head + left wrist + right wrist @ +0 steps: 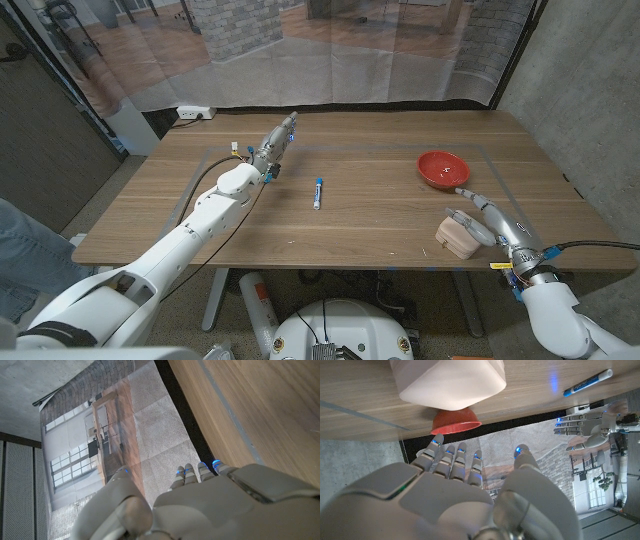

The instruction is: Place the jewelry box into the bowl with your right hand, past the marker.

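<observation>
Two hands are hovering over the worktop (380,215), fingers spread, gripping nothing: left hand (274,145) far back, right hand (478,214) beside the jewelry box (458,238). Beyond sit the red bowl (443,168) and marker (318,192).

Head camera overhead; wrist cameras close, inverted, sharing table (380,215).

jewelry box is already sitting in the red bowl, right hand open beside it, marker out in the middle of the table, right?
Not quite: the jewelry box is not in the bowl. The head view shows it on the table near the front edge, apart from the bowl, which holds nothing. The rest stands: the right hand is open beside the box, and the marker lies mid-table.
</observation>
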### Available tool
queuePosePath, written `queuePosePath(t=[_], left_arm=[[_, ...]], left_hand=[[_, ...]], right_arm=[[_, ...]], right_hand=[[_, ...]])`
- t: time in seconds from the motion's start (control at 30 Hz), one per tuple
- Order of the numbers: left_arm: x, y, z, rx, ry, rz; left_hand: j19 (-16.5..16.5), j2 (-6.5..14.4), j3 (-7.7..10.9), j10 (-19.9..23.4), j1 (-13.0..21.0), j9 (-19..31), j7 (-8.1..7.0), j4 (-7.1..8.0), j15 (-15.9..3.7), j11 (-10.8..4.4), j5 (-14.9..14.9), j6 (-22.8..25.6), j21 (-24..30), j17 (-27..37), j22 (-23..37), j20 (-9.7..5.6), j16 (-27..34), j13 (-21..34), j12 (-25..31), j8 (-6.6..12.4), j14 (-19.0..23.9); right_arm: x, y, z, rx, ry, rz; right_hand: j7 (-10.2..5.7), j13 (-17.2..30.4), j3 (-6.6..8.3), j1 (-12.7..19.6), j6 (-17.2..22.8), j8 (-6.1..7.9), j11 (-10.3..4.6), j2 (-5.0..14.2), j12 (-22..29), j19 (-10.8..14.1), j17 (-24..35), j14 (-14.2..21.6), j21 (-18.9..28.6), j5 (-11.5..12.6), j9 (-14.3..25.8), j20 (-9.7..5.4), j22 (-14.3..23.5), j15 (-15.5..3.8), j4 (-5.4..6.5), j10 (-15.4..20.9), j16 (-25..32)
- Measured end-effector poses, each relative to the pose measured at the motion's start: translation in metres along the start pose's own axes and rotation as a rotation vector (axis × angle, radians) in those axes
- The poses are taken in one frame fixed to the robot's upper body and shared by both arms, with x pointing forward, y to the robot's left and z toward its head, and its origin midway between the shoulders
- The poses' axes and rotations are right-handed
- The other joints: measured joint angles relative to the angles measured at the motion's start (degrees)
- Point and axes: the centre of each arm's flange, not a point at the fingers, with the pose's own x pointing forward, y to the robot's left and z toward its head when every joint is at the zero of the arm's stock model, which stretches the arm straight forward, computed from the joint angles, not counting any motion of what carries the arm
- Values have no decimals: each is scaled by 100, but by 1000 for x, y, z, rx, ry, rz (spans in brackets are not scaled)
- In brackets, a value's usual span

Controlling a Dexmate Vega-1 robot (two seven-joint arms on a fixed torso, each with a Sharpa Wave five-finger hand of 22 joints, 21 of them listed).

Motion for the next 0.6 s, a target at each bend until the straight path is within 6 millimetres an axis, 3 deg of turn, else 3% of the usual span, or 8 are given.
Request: queuePosePath(t=[0.27,0.5,0.6], left_arm=[[0,0,0,2,3,-1],[0,-1,1,5,5,-2],[1,-1,2,6,6,-2]], left_hand=[[0,0,0,0,0,26,32,0,27,0,0,31,0,0,0,0,0,0,0,0,27],[0,0,0,31,0,30,32,0,27,31,0,31,0,0,0,0,0,0,0,0,27],[0,18,1,31,17,30,21,0,27,31,0,42,0,0,0,0,0,0,0,0,27]], right_arm=[[0,3,1,-69,14,8],[0,6,4,-116,15,20],[0,6,4,-139,23,21]], right_hand=[[-19,22,0,56,-94,-42,-42,-76,-34,-87,0,-124,-65,58,0,93,0,0,0,-84,0],[-25,28,-16,52,-180,-43,-73,-158,-34,-23,-1,-223,-147,101,0,421,0,24,17,-176,0],[-27,27,-16,74,-181,-43,-102,-179,-34,-24,-1,-243,-147,101,0,477,0,44,17,-204,0]])
